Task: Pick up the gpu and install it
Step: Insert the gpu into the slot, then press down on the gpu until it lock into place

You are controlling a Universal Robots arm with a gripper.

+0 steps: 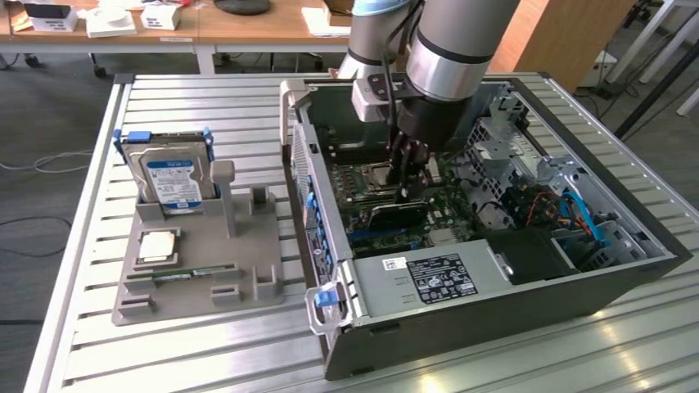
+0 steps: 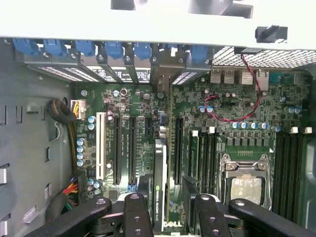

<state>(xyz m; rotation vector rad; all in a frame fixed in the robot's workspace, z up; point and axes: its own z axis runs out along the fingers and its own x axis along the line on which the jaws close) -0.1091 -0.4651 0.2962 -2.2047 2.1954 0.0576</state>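
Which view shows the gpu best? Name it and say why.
The wrist view: the gpu stands edge-on among the motherboard slots, between the open end effector fingers. In the exterior view the gpu is a dark card low inside the computer case, just below the end effector.

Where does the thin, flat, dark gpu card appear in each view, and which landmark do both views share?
Exterior view: the gpu stands upright on the green motherboard inside the open computer case, just below the gripper.
Wrist view: the gpu is seen edge-on, between the open black fingers.
Shared landmark: the silver CPU socket beside the card.
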